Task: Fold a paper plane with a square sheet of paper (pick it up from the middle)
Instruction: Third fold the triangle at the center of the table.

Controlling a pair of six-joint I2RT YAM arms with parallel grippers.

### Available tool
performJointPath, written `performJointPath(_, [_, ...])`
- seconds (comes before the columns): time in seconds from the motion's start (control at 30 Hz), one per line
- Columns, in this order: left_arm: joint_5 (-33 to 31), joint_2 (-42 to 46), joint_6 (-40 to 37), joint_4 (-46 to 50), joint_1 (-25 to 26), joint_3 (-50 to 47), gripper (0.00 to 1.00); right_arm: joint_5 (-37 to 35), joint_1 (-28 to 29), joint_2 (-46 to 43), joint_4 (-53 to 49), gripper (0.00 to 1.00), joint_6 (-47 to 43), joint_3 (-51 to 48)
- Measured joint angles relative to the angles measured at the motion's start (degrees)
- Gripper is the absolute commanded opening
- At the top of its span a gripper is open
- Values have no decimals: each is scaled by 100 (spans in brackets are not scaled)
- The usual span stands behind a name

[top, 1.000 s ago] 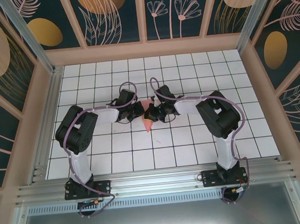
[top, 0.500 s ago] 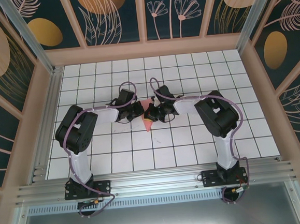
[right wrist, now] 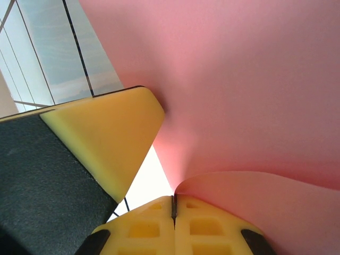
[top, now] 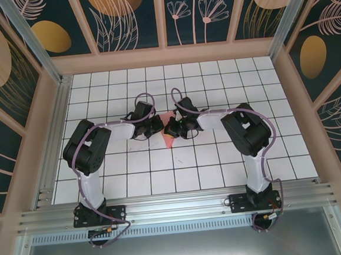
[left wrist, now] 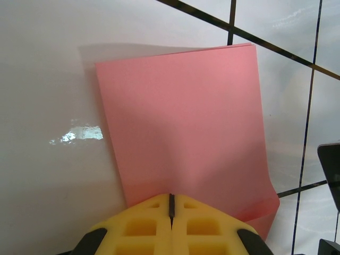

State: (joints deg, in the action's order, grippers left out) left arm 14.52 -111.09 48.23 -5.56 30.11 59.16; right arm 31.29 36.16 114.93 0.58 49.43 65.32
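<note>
The square sheet of paper (top: 168, 138) is pink-red, folded over, and sits between the two grippers at mid-table. In the left wrist view it spreads away from the fingertips (left wrist: 180, 122), with a lower layer peeking out at the near right corner. My left gripper (left wrist: 171, 197) is shut with the paper's near edge pinched at its yellow tips. My right gripper (right wrist: 173, 199) is shut on another edge, and the paper (right wrist: 239, 95) curls up from its tips. The left gripper's yellow finger (right wrist: 106, 143) touches the paper just to the left. The two grippers (top: 158, 126) (top: 173, 129) nearly meet.
White gridded table (top: 186, 173) inside a walled enclosure; a pale wooden rim (top: 165, 56) runs along the far side and both flanks. Both arms' elbows (top: 86, 149) (top: 250, 130) stick outward. Open tiles lie in front of and behind the grippers.
</note>
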Motion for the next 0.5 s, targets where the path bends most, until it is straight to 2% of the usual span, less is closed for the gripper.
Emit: performJointPath(0.5, [46,-9,-22,-11,0,0,0,68,0,0,-282,2,-763,96])
